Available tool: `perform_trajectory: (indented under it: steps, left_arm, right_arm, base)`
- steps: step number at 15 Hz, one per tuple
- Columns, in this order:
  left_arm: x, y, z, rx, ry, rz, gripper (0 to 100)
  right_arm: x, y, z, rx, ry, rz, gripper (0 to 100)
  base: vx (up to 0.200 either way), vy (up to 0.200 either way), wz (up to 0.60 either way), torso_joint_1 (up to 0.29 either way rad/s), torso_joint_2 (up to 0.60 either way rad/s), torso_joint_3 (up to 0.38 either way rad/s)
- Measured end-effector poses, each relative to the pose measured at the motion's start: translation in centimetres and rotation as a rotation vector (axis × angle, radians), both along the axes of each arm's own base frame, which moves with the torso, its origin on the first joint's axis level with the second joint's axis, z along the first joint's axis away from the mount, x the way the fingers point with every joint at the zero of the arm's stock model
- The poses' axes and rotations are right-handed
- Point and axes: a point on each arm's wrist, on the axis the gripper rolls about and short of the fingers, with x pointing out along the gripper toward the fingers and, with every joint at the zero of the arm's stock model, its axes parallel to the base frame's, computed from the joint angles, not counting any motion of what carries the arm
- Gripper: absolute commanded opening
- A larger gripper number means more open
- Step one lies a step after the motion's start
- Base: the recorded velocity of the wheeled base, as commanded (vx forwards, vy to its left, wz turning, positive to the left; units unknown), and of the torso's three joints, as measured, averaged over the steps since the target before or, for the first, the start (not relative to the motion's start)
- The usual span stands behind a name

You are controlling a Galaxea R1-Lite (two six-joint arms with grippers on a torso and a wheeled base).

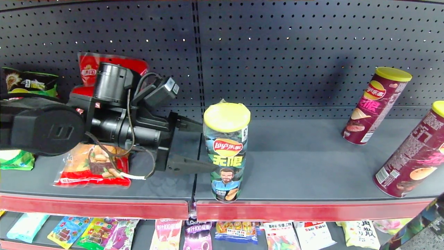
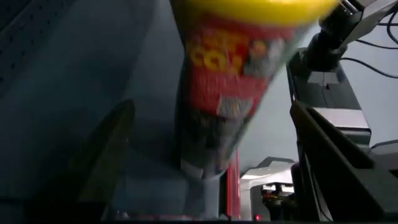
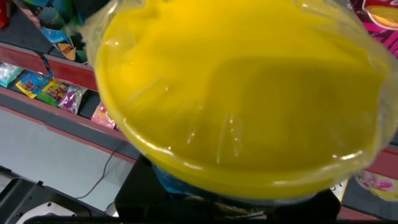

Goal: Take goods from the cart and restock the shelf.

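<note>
A green chip can [image 1: 226,152] with a yellow lid stands upright near the shelf's front edge [image 1: 277,210]. My left gripper [image 1: 192,146] is open just to its left, one finger behind and one in front, the front one's tip reaching across the can's left side. In the left wrist view the same can [image 2: 230,93] rises between the spread fingers [image 2: 329,162], with a gap on each side. A second chip can's yellow lid [image 3: 236,93] sits close to the right wrist camera, held by my right gripper [image 3: 186,202]. Its patterned body [image 1: 414,225] shows at the bottom right of the head view.
Two maroon chip cans [image 1: 376,104] [image 1: 412,152] stand on the right of the shelf. Snack bags [image 1: 93,163] lie under and behind my left arm. A lower shelf holds several bags [image 1: 194,236]. Bare shelf [image 1: 295,156] lies between the green can and the maroon ones.
</note>
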Motion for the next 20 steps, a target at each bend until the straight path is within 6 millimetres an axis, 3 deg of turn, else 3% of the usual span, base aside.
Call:
perform_trajectory:
  steps: [4,10,15,20]
  left_arm:
    - [-2.7,3.8,0.2,0.014,0.007,0.111,100]
    - [-9.9,9.1,1.1,-0.012,0.039,0.332,100]
    - [-14.1,10.7,2.1,-0.012,0.008,0.663,100]
    - [-19.6,11.0,0.1,0.015,0.062,0.636,100]
  right_arm:
    - [1.7,0.6,1.8,-0.04,-0.01,0.082,0]
    - [7.5,3.2,5.1,-0.051,-0.039,0.198,0]
    - [12.2,5.6,6.3,-0.049,-0.06,0.246,0]
    - [17.9,9.8,7.1,-0.03,-0.107,0.341,0]
  base:
    - [0.0,0.0,0.0,0.0,0.0,0.0]
    - [0.0,0.0,0.0,0.0,0.0,0.0]
    - [0.0,0.0,0.0,0.0,0.0,0.0]
    - [0.0,0.0,0.0,0.0,0.0,0.0]
